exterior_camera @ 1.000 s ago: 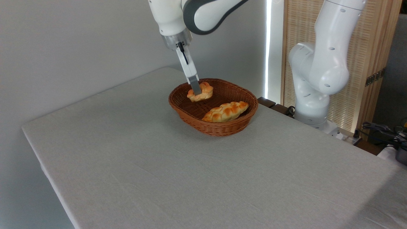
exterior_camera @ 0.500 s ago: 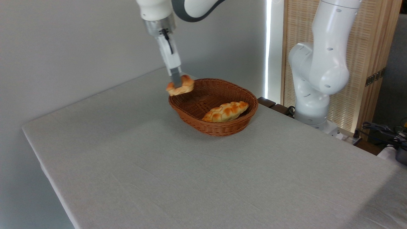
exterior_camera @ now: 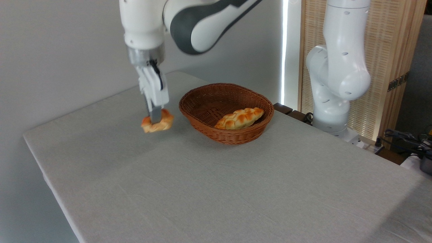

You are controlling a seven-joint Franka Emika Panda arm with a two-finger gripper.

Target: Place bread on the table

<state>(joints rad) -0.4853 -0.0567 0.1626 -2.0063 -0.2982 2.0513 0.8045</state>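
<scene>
Gripper (exterior_camera: 156, 118) pinching bread (exterior_camera: 157, 124) from above, carrying it left of wicker basket (exterior_camera: 226, 113), outside the rim; contact with table (exterior_camera: 216, 189) not discernible. Supporting everything: grey-white table. Sitting on it: basket. Lying inside basket: braided loaf (exterior_camera: 239, 118).

There are two breads: one small round bun (exterior_camera: 158, 123) and one braided loaf (exterior_camera: 239, 118). There is one wicker basket (exterior_camera: 226, 114), one desk (exterior_camera: 216, 182) and one robot arm (exterior_camera: 189, 23).

We see soft, even daylight from a bright slit behind the basket (exterior_camera: 226, 113), faint shadows across the worktop (exterior_camera: 216, 189), and sharp focus except on the moving gripper and bun.
</scene>
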